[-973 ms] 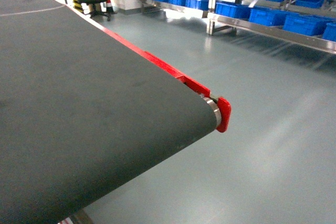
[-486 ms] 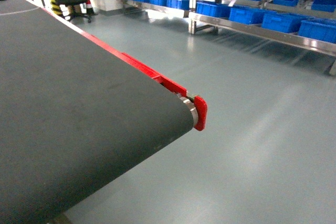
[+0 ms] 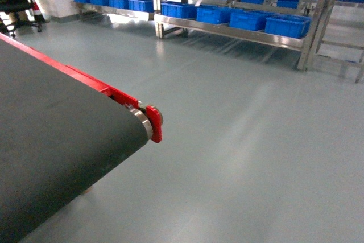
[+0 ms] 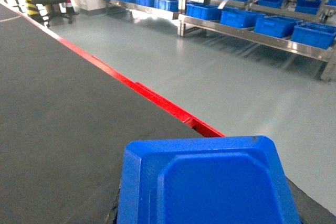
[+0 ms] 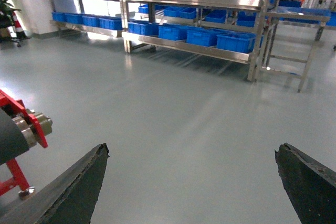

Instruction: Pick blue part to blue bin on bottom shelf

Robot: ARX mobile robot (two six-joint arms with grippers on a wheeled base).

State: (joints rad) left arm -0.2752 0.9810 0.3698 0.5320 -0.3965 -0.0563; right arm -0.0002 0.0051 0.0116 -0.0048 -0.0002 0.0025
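Head view has swung right since a second ago: the belt (image 3: 51, 152) and its red end cap (image 3: 153, 123) have slid from mid-frame toward the left, and the steel rack (image 3: 239, 32) now sits across the top of the view, closer and more square-on. Reads as the base turning off the belt toward the shelving.

Blue part (image 4: 207, 182): fills the bottom of the left wrist view, right up against the camera, above the belt's edge. Judged to be carried by the left tool; the fingers themselves are hidden behind it, so the grip is inferred, not seen. Not visible in head view.

Right tool (image 5: 191, 182): fingers spread wide, nothing between them, only grey floor (image 5: 184, 119) beyond.

Bottom shelf (image 3: 227, 29): a row of blue bins (image 3: 287, 25) along it, well apart from the robot across open floor. Which bin is the target cannot be told from here.

Meaning for the task: pick appears done, transit under way. Remaining, by my reckoning: cross the floor, line up low with the shelf, drop the part into the right bin.
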